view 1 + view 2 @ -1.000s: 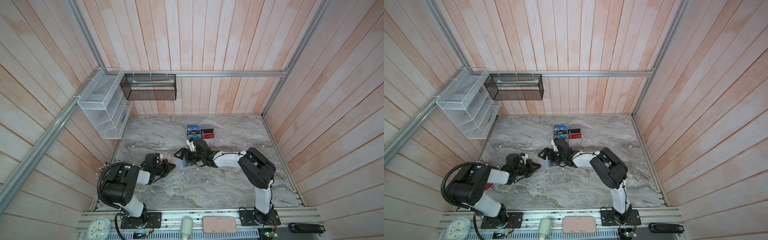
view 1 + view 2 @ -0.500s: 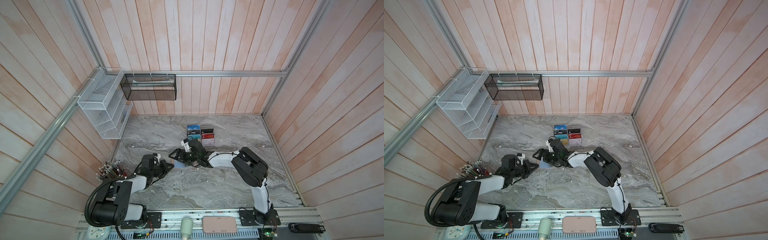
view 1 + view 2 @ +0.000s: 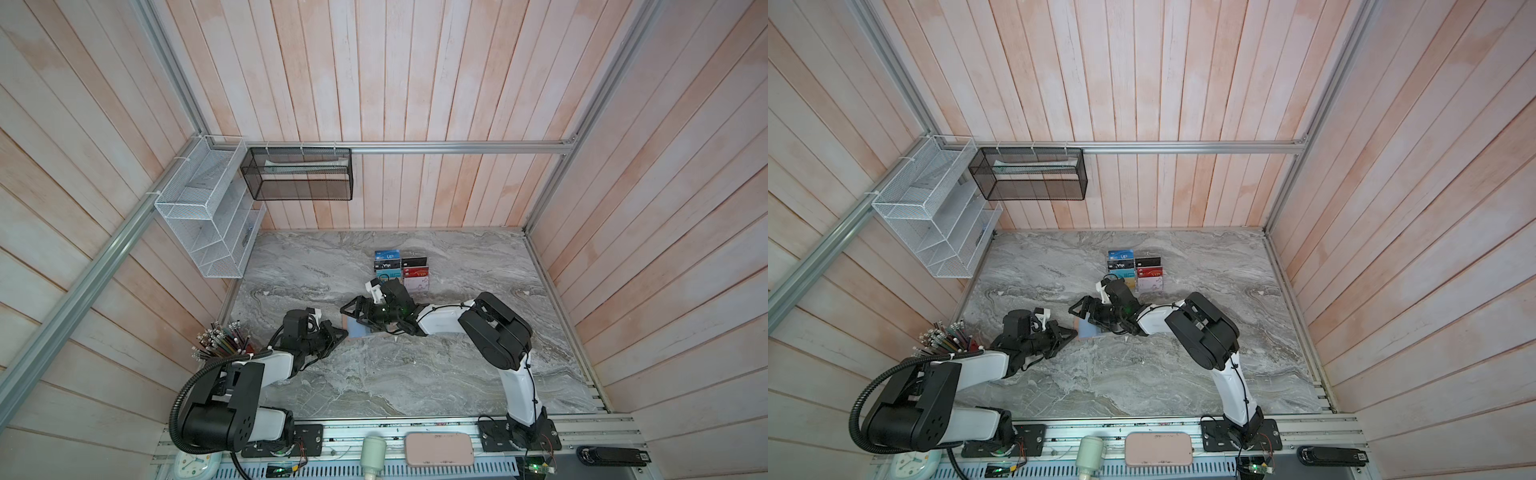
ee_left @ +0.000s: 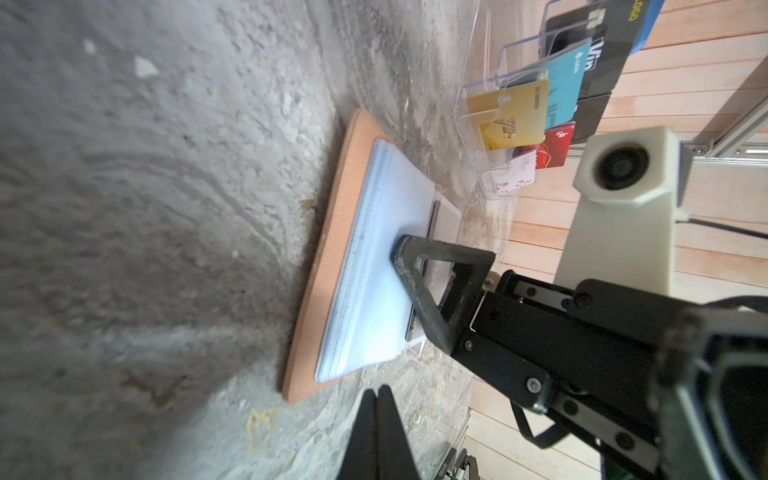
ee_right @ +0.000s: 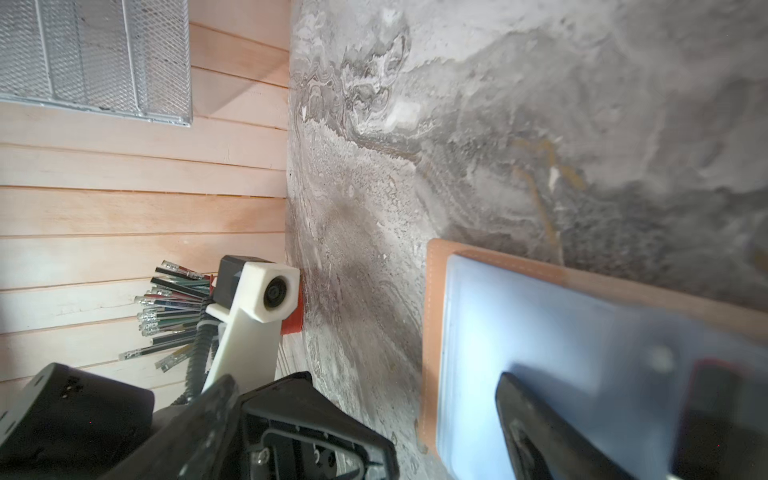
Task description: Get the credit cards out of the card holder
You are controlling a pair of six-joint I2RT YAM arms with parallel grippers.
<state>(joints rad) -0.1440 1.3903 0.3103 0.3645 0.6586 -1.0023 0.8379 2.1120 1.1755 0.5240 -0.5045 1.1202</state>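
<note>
The card holder (image 3: 354, 331) (image 3: 1086, 330) lies open on the marble, its tan cover (image 4: 332, 257) (image 5: 432, 332) under pale blue lining. My right gripper (image 3: 353, 318) (image 3: 1082, 318) (image 5: 365, 377) is open. One finger (image 4: 419, 282) presses on the lining and the other hangs above the holder's far left edge. A dark credit card (image 4: 432, 224) (image 5: 719, 415) peeks from a pocket beside the pressing finger. Any other cards are hidden. My left gripper (image 3: 345, 332) (image 3: 1076, 331) (image 4: 380, 392) (image 5: 388, 451) is shut and empty, with its tips just off the holder's near left corner.
A clear acrylic rack of coloured cards (image 3: 401, 268) (image 3: 1136, 270) (image 4: 519, 124) stands just behind the right gripper. A cup of pencils (image 3: 220, 343) (image 5: 174, 316) stands by the left wall. A white wire shelf (image 3: 208, 224) and a black mesh basket (image 3: 299, 174) hang on the walls. A pink case (image 3: 438, 449) lies on the front rail.
The left arm's elbow has dropped toward the front, uncovering the pencil cup, while its shut tips stay by the holder. The right gripper has shifted slightly left over the holder.
</note>
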